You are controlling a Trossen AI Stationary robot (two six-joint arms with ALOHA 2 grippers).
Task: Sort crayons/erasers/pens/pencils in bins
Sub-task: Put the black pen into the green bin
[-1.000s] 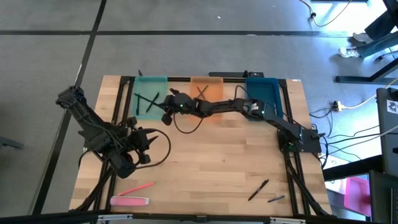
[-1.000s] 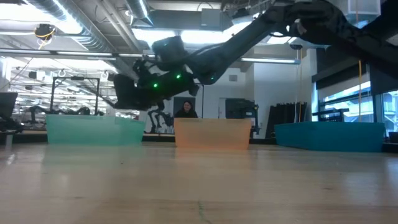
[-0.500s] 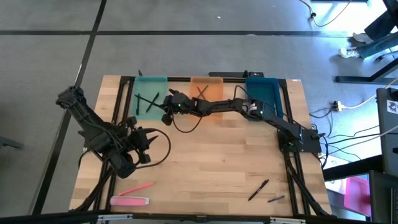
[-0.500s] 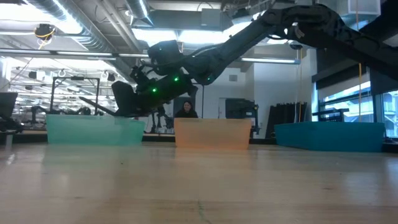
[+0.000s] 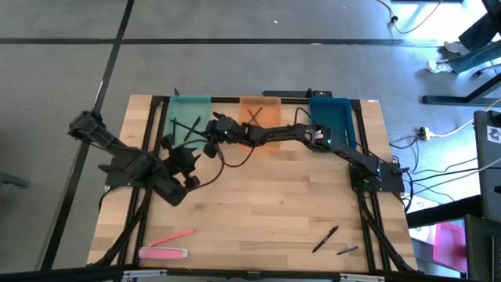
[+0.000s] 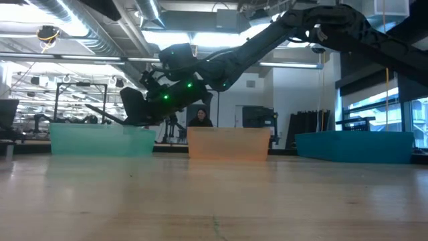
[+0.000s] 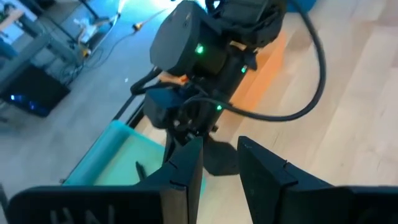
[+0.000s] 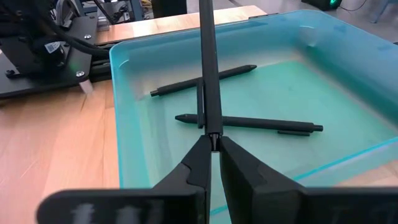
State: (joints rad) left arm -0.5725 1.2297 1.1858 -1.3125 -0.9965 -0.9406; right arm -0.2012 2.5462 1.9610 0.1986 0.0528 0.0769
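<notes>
Teal-green bin (image 5: 186, 125) sits upper left of the wood surface (image 5: 266, 204) in the high view, w/ orange bin (image 5: 261, 116) centre and blue bin (image 5: 332, 117) to its right. Two black pens (image 8: 249, 124) lie apart on the teal bin's floor. Right end effector (image 8: 213, 144) hangs over that bin's right edge, fingers pinched on a third black pen (image 8: 208, 62) that points out over the bin. Left end effector (image 5: 188, 157) is just below the teal bin, fingers spread apart, nothing between them. Lower left of the high view: pink pencil (image 5: 171, 237) and, near it, eraser (image 5: 163, 253). Lower right: another black pen (image 5: 325, 239), small dark stick (image 5: 347, 251) near it; type unclear.
</notes>
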